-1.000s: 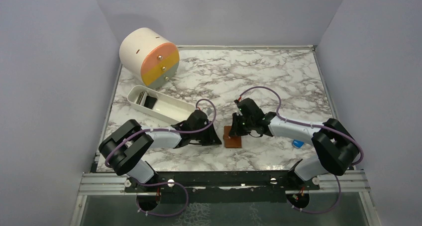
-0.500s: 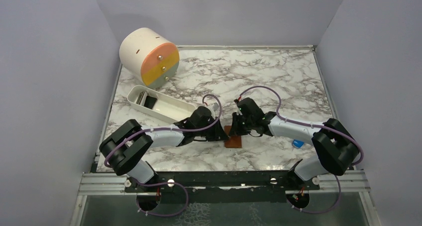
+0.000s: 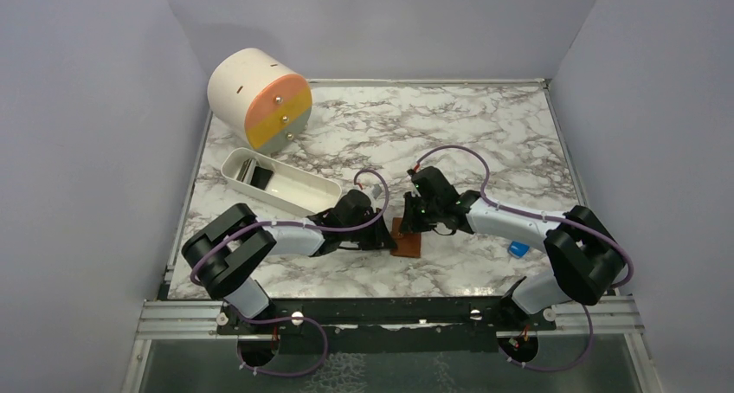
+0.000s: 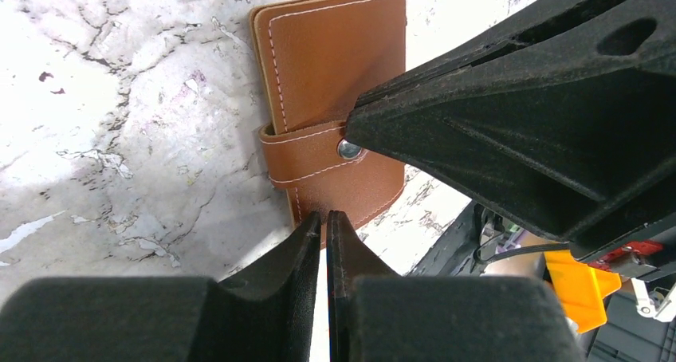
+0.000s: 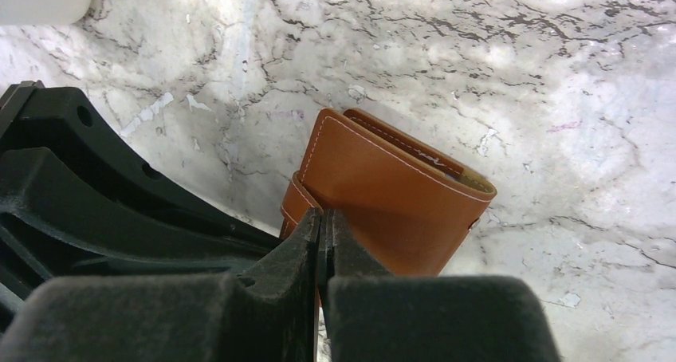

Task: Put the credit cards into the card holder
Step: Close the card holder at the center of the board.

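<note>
Working on the table (image 3: 485, 133) at the closed wallet (image 4: 335, 83): pointing the left gripper (image 4: 325, 218), fingers almost together, at its near edge, long axis running straight ahead; touching the right gripper (image 5: 323, 218), fingers together, beside the snap (image 4: 348, 148).

Card holder (image 4: 327, 75) brown w/ pale stitching; table (image 3: 485, 142) white-grey marble; tray (image 3: 303, 185) white; drum (image 3: 251, 90) cream.

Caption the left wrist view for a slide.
Snapped-shut wallet on the table, shut left gripper at its near edge, right gripper at the snap.
</note>
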Controlling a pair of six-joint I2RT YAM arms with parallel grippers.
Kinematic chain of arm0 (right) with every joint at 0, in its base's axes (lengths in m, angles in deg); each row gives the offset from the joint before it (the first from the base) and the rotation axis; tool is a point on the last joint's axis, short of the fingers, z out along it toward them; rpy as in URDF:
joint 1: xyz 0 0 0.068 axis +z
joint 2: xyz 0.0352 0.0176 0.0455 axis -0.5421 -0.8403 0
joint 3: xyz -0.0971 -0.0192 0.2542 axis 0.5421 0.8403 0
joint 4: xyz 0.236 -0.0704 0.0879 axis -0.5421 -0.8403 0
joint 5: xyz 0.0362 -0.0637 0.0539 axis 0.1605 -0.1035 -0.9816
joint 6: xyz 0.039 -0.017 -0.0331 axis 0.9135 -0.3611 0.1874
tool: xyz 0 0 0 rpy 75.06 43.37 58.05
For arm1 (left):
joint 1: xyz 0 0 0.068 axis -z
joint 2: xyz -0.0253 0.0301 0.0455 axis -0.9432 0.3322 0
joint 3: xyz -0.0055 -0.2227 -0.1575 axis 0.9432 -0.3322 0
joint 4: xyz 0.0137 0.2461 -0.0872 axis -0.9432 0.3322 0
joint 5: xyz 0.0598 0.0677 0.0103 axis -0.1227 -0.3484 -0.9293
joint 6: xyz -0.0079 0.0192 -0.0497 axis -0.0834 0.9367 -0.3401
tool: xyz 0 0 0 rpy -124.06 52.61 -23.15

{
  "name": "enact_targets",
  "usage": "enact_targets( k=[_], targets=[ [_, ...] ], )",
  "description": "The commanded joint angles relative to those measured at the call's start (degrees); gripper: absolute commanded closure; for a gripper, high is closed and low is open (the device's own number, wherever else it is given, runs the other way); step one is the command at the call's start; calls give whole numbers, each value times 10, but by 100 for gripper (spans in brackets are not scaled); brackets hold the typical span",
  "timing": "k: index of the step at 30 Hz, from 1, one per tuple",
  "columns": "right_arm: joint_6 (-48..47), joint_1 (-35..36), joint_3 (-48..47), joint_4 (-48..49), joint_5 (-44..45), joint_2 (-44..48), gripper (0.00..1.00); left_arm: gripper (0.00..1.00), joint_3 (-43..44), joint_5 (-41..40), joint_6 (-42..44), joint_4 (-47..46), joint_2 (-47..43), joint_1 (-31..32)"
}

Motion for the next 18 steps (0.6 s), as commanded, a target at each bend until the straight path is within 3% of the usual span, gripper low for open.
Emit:
enact_targets(
  k=[1, 18],
  targets=[
    [-12, 3, -10, -11, 32, 7, 99, 89, -11, -17, 6, -9, 15, 4],
    [-4, 3, 24, -3, 40, 4, 99, 88, -15, -20, -1, -8, 22, 5]
  ],
)
